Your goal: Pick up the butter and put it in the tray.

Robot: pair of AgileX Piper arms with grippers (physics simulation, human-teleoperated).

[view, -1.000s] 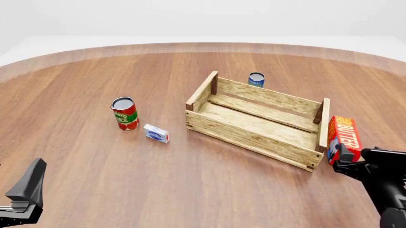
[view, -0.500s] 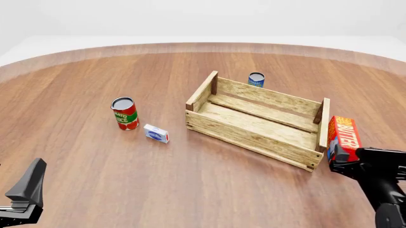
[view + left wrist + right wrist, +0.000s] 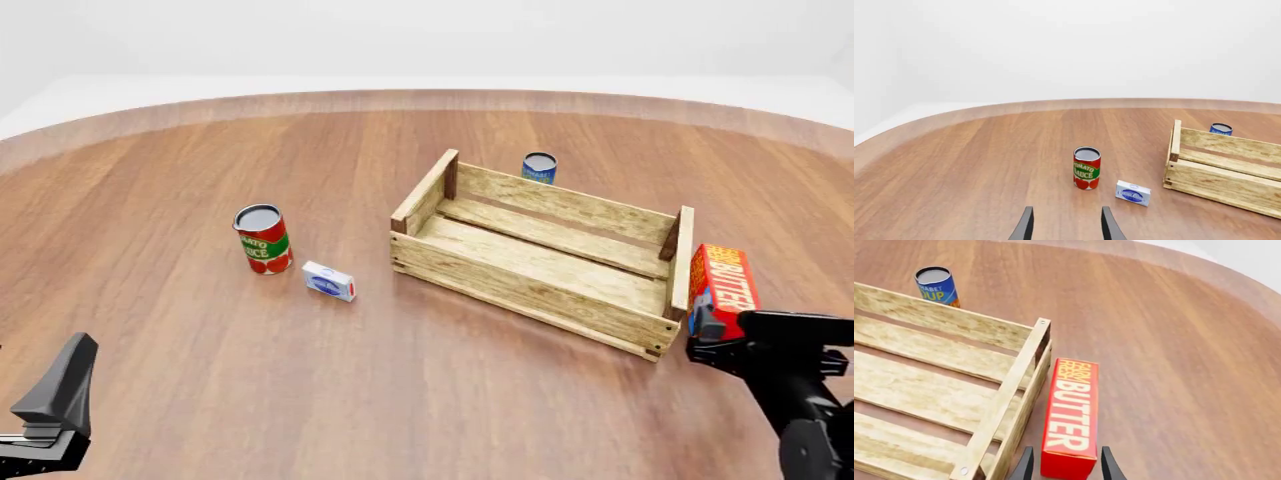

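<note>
- The butter (image 3: 1071,415) lies flat on the table (image 3: 400,380), outside the tray (image 3: 547,262), just beside the tray's right end wall and running roughly parallel to it. Lettered face is up.
- The right gripper (image 3: 1066,465) is lined up along the carton's length, at its near end. Judgement: this approach is tight, since a grip across the narrow width puts one finger between the carton and the tray wall.
- Right fingers (image 3: 1025,466) are spread apart, one on each side of the near end of the butter. The carton's end sits between them; whether the pads touch its sides cannot be told. Nothing is gripped yet.
- The finger on the tray side has little room, as the carton is very close to the wall.
- In the front view the butter's near end is partly hidden behind the right gripper (image 3: 714,345).
- The left gripper (image 3: 1065,226) hangs well away from the butter, fingers apart and holding nothing, facing the tomato can (image 3: 1086,167) and small white box (image 3: 1133,193). Judgement: parked, no role in this step.
- A blue can (image 3: 539,167) stands beyond the tray's far wall, clear of the work.
</note>
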